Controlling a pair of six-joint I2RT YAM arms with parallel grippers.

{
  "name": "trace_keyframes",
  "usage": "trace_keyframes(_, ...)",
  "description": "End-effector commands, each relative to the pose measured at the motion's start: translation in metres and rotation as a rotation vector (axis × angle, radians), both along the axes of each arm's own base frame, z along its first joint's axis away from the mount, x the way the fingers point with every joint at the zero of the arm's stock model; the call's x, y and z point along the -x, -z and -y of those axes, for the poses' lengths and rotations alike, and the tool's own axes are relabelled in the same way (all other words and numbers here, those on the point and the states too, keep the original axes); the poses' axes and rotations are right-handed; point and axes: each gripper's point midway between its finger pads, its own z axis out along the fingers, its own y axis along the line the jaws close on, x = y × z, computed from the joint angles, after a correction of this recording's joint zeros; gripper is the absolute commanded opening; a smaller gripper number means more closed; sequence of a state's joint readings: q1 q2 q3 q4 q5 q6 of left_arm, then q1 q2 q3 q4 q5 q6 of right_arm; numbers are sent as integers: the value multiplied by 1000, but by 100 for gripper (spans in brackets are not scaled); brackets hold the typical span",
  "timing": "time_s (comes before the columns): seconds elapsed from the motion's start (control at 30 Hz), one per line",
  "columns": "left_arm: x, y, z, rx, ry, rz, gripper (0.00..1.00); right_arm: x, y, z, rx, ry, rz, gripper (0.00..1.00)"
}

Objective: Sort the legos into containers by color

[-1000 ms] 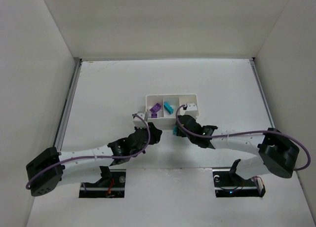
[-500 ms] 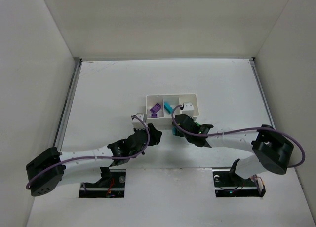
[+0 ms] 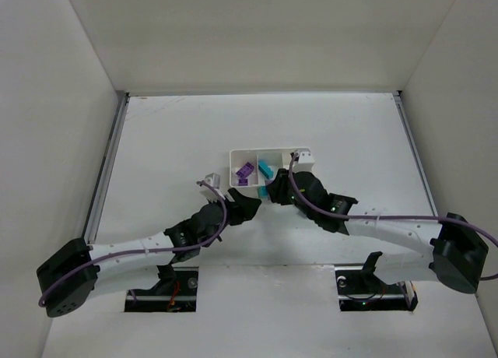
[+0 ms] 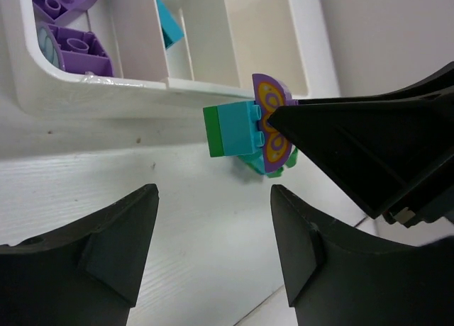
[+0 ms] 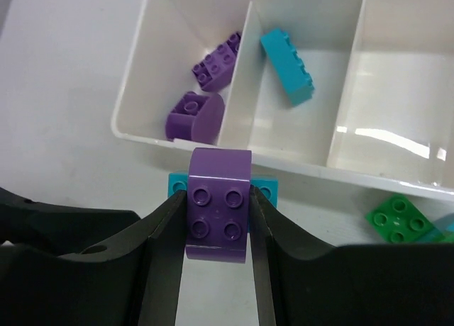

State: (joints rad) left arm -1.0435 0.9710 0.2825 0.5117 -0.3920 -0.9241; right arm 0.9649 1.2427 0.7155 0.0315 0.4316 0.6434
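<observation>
My left fingers (image 4: 117,251) have spread open since a second ago. My right fingers (image 5: 159,259) have swung left to the tray's (image 5: 135,131) near wall, clamped on the purple brick (image 5: 218,202) topping a cyan-and-green stack (image 4: 237,130). Two purple bricks (image 5: 216,67) lie in its left compartment, a cyan brick (image 5: 287,57) in the middle. White table (image 3: 171,140), white walls (image 3: 272,39).

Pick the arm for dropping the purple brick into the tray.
Right. The right gripper clamps the purple brick just before the tray, at its purple compartment; the left gripper stands open and empty.
</observation>
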Motion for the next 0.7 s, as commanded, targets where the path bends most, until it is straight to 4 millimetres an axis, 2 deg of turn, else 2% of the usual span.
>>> trace_keyframes(0.0,-4,-25,4,202,-22,-3,62,-3,-24,-18,-133,-52,31,26)
trace_keyframes(0.37,-9,-23,3,251,-31,-12,61,1,-25,-28,-178,-85,20,26)
trace_keyframes(0.67,-19,-24,2,257,-55,0,53,8,-29,-36,-219,-122,10,26)
